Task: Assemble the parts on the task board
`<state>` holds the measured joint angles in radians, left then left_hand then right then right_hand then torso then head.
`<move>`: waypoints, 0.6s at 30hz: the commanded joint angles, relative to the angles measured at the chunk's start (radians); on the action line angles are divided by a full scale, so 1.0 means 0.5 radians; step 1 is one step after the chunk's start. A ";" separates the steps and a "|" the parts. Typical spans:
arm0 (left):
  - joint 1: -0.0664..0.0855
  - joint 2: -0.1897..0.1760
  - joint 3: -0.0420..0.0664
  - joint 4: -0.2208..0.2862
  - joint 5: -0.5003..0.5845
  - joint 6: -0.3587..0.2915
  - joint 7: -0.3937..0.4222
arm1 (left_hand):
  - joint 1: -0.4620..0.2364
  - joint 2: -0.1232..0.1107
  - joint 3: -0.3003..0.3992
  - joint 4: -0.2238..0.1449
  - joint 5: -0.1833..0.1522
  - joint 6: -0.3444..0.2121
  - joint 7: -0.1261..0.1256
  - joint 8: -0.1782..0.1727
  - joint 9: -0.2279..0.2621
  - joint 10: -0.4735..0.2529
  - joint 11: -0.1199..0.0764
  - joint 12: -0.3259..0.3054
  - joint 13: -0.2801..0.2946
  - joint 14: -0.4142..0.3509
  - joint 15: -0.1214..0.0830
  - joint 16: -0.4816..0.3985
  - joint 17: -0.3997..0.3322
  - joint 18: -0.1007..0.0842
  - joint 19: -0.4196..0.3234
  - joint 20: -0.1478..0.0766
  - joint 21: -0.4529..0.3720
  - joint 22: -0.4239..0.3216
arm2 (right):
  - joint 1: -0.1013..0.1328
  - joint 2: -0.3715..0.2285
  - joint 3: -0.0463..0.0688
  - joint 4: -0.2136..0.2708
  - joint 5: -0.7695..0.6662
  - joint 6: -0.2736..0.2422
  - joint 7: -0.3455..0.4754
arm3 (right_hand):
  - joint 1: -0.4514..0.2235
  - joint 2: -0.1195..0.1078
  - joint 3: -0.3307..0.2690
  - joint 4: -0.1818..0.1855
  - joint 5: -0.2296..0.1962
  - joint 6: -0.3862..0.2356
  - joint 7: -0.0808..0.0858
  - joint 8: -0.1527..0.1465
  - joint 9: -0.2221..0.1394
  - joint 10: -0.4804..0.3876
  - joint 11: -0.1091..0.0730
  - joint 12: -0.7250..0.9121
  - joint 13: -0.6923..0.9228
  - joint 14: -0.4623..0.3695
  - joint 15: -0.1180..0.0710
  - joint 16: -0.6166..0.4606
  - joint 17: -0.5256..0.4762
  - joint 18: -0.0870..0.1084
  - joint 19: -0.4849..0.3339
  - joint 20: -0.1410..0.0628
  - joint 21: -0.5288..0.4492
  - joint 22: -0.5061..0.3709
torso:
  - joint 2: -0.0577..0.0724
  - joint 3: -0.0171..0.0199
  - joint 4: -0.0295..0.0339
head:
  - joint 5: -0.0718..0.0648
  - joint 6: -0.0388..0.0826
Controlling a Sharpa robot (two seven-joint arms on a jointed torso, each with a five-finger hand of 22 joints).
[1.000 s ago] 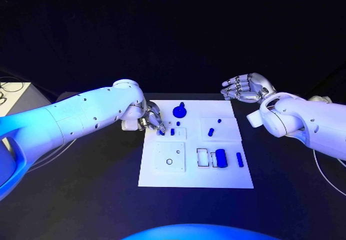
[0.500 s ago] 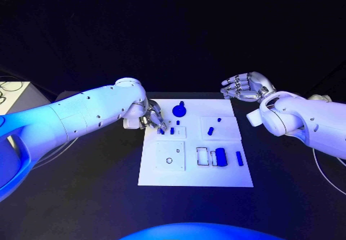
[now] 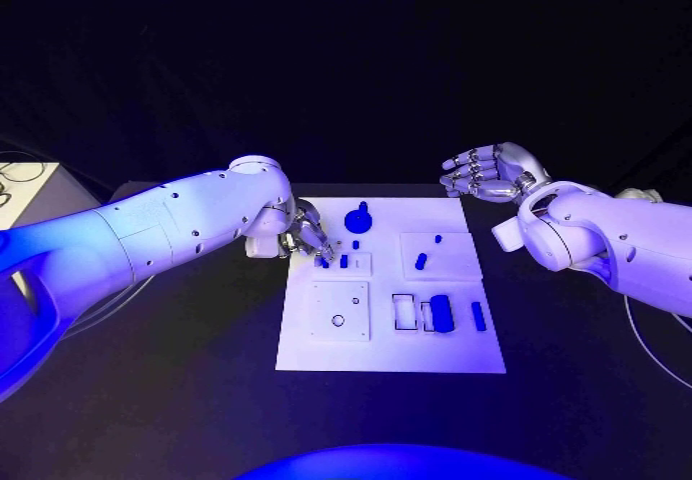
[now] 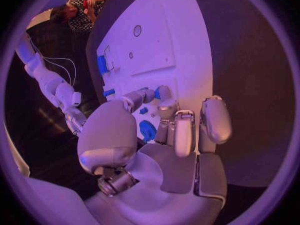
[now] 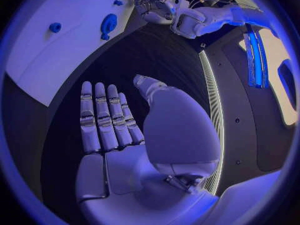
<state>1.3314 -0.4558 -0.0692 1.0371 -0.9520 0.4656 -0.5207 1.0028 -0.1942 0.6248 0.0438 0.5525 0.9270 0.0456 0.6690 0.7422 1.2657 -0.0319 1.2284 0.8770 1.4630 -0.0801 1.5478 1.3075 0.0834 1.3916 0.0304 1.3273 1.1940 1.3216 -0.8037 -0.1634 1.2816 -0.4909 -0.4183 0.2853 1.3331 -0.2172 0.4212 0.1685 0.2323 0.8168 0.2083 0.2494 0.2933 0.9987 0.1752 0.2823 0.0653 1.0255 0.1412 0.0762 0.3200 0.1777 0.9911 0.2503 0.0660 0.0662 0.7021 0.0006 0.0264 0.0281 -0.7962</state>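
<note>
- Nearest to us, we see the white task board (image 3: 389, 340) lying flat in the middle of the black table (image 3: 173, 380).
- On the board's near half we find a square plate with a small ring (image 3: 339, 321) on it, and to its right a row of upright blue parts, the widest being a blue block (image 3: 441, 314) with a thin blue bar (image 3: 479, 317) just beside it.
- Further back, near the middle of the board, a short blue peg (image 3: 421, 262) lies on a raised white square.
- At the board's left edge, the left hand (image 3: 304, 240) reaches in with its fingers curled downward. In the left wrist view the thumb and a finger (image 4: 166, 108) pinch a small blue part (image 4: 161, 92) just above the board.
- Beside that hand, toward the far edge, sits a larger round blue part (image 3: 359, 221).
- Farthest back, past the board's far right corner, the right hand (image 3: 488, 172) hovers over the table, holding nothing, palm open, fingers (image 5: 103, 117) straight and side by side.
</note>
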 commanded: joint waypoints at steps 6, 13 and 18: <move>-0.015 -0.013 -0.010 0.015 -0.011 -0.074 0.004 | -0.026 -0.023 -0.178 0.129 -0.204 0.011 -0.012 -0.055 -0.036 -0.029 0.006 -0.005 -0.005 0.190 -0.009 -0.002 0.440 0.002 0.004 -0.008 -0.018 -0.008 | -0.002 0.002 0.001 0.000 -0.003 0.022 0.018 | -0.019 -0.001 0.005 -0.001 0.011 0.013 0.071 -0.013 -0.002 0.008 0.009 -0.010 -0.003 0.015 0.001 -0.007 -0.002 0.015 0.001 0.003 -0.001 -0.003 | 0.000 -0.0014 -0.001 | -0.002 0.002; -0.015 -0.030 -0.009 0.023 -0.025 -0.127 0.006 | 0.004 -0.027 -0.305 0.259 -0.393 0.023 -0.009 -0.069 -0.046 -0.029 0.009 -0.001 -0.001 0.190 -0.006 -0.002 0.441 0.002 0.010 -0.005 -0.022 -0.006 | -0.004 0.001 0.001 -0.001 -0.003 0.023 0.018 | -0.021 -0.001 0.004 0.000 0.011 0.013 0.071 -0.014 -0.002 0.007 0.009 -0.011 -0.003 0.015 0.001 -0.008 -0.004 0.014 0.001 0.003 -0.001 -0.003 | 0.000 -0.0019 -0.001 | -0.004 0.000; -0.016 -0.041 -0.009 0.029 -0.028 -0.142 0.005 | 0.031 -0.031 -0.360 0.325 -0.484 0.028 -0.007 -0.071 -0.048 -0.027 0.010 0.003 0.001 0.190 -0.005 -0.001 0.442 0.001 0.012 -0.004 -0.023 -0.005 | -0.005 0.001 0.001 0.000 -0.003 0.023 0.019 | -0.021 -0.001 0.004 0.000 0.011 0.013 0.071 -0.014 -0.002 0.007 0.009 -0.011 -0.003 0.015 0.001 -0.008 -0.004 0.014 0.001 0.003 -0.001 -0.003 | -0.002 -0.0012 0.000 | -0.003 0.003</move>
<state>1.3274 -0.4735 -0.0714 1.0531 -0.9517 0.4193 -0.5166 1.0097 -0.2076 0.4481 0.2038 0.3140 0.9356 0.0422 0.6339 0.7190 1.2522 -0.0340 1.2284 0.8774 1.4630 -0.0802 1.5478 1.3076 0.0834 1.3917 0.0305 1.3196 1.1907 1.3195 -0.8034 -0.1634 1.2809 -0.4909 -0.4175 0.2854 1.3331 -0.2172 0.4212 0.1685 0.2323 0.8168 0.2083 0.2494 0.2934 0.9987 0.1752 0.2823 0.0653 1.0255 0.1412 0.0762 0.3189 0.1777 0.9911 0.2504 0.0660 0.0662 0.7018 -0.0001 0.0261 0.0261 -0.7958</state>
